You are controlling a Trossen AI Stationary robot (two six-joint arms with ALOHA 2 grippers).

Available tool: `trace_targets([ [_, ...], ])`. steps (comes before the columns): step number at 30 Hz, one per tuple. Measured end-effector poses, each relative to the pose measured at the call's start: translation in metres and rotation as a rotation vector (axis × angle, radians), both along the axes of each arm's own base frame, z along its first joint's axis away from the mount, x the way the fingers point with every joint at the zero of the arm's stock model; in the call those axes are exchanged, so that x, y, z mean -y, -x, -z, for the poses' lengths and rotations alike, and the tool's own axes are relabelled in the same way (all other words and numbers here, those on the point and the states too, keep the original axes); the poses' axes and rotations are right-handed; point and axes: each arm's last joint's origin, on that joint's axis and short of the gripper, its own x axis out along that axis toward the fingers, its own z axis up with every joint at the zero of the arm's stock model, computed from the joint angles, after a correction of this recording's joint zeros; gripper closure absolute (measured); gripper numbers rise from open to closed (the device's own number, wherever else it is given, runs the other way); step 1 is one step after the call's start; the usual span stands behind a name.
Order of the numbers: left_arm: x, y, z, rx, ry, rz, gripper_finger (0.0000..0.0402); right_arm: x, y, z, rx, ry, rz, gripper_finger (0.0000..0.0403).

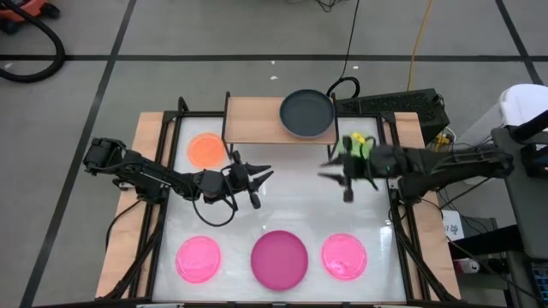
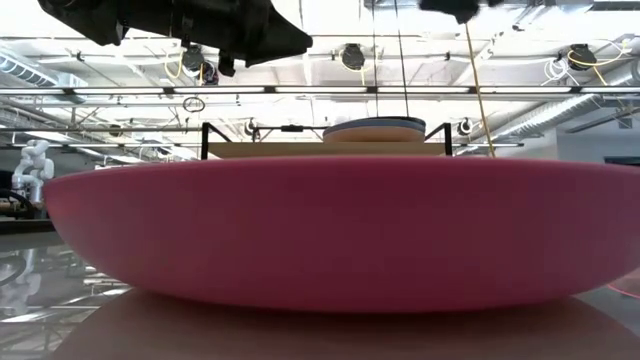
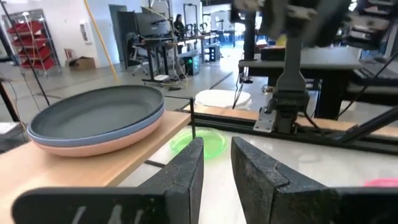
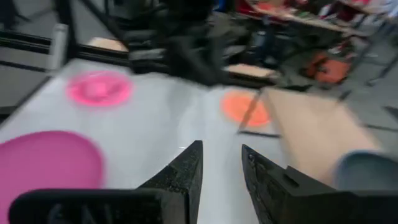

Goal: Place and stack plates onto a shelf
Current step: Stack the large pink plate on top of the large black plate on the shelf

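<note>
The shelf (image 1: pixel 257 120) stands at the table's far edge with a stack of plates (image 1: pixel 306 114) on its right half: a dark plate on top, a bluish rim under it, a salmon plate (image 3: pixel 106 144) at the bottom. On the table lie an orange plate (image 1: pixel 206 150), a green plate (image 1: pixel 355 145), two hot-pink plates (image 1: pixel 198 258) (image 1: pixel 344 256) and a magenta plate (image 1: pixel 279 259). My left gripper (image 1: pixel 264 186) (image 3: pixel 216 155) hovers open in front of the shelf's left half. My right gripper (image 1: pixel 334 184) (image 4: pixel 222 162) hovers open near the green plate.
The white tabletop is framed by wooden edges and black rails (image 1: pixel 154 248). The shelf's left half (image 1: pixel 248 115) is bare wood. The magenta plate (image 2: pixel 330 230) fills the low view, with the shelf and its stack (image 2: pixel 385 128) behind it. Cables and a power strip (image 1: pixel 394 107) lie beyond the far right corner.
</note>
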Motion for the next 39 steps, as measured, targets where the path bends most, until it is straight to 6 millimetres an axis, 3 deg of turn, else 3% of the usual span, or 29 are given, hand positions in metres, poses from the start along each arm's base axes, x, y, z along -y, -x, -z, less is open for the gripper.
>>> trace_targets([
  [6,0.0,0.0,0.002,0.021,0.096,0.001,0.0314,-0.025,0.015,0.053,0.064,-0.099,-0.115,0.0309],
  [10,0.003,0.0,0.005,0.01,0.148,0.055,0.0314,-0.034,0.021,0.068,0.134,-0.118,-0.171,0.0309],
  [16,0.014,0.0,0.015,-0.12,0.236,0.132,0.0314,-0.039,0.024,0.072,0.119,-0.107,-0.202,0.0309],
  [21,0.024,-0.008,0.006,-0.289,0.381,0.212,0.0314,-0.04,0.024,0.074,0.098,-0.097,-0.206,0.0309],
  [26,0.032,-0.016,0.001,-0.514,0.468,0.168,0.0314,-0.039,0.025,0.079,0.055,-0.081,-0.206,0.0309],
  [29,0.039,-0.029,-0.004,-0.541,0.534,0.246,0.0314,-0.039,0.026,0.081,0.034,-0.077,-0.205,0.0309],
  [39,0.063,-0.062,0.052,-0.807,0.773,0.408,0.0314,-0.039,0.026,0.081,0.026,-0.077,-0.205,0.0309],
])
